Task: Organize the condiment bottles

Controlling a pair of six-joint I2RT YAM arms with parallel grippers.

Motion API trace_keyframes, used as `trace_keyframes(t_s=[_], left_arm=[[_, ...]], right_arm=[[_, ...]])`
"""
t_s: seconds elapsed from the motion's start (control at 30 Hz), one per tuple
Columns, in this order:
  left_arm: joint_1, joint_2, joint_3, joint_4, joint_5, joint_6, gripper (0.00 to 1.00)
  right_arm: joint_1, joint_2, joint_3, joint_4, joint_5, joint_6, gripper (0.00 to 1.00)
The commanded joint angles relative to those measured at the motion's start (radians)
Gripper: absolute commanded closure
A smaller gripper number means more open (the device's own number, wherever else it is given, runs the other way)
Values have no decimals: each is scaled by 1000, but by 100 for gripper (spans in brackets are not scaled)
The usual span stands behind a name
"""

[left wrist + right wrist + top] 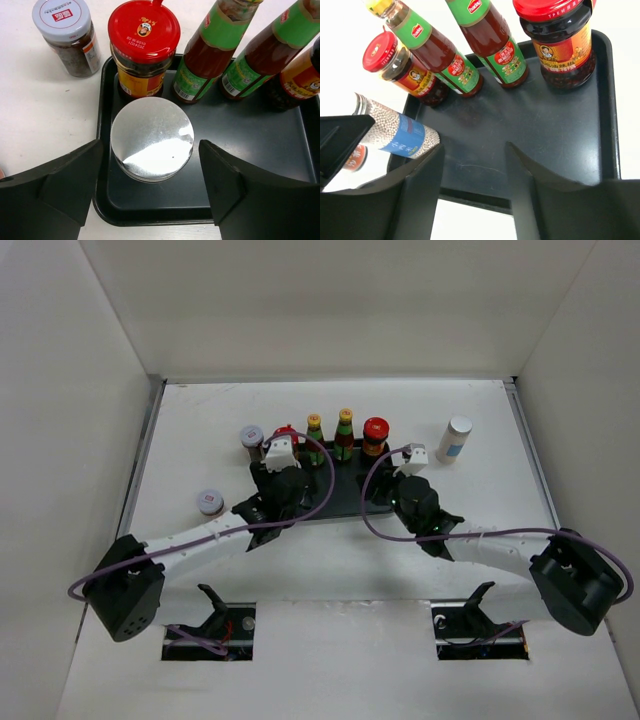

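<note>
A black tray (pixel 345 488) holds two red-capped jars (pixel 375 432) (pixel 144 32) and two green yellow-capped bottles (pixel 314 436) (pixel 345 431) along its back. A white cylinder with a silver top (pixel 151 138) stands in the tray's front left; in the right wrist view it shows a blue label (pixel 395 132). My left gripper (pixel 151 185) is open with a finger on either side of it, not touching. My right gripper (pixel 475 180) is open and empty over the tray's front edge. A second white cylinder (pixel 455 438) stands on the table to the right. Two grey-lidded jars (pixel 251 440) (pixel 210 502) stand left of the tray.
White walls enclose the table on three sides. Purple cables loop from both arms over the tray's front. The tray's right half (pixel 545 125) is bare in front of the bottles.
</note>
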Motion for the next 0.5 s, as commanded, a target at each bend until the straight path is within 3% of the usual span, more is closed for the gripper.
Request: trace_keyframes(t_s=[0.0,0.1,0.27,0.47], left_arm=[[-8,-47,-14,68,-10,-10,22],[-8,-66,-11,64,-9,11,21],[-7,-155,-49,99,-12,39,10],[21,-329,-132,226,-17,112,10]], right_arm=[[-5,4,12,56,4,4,47],[-8,2,12,53,14,-1,56],[-11,-16,13,46,17,-19,70],[-6,-4,53,-17,26,-39,90]])
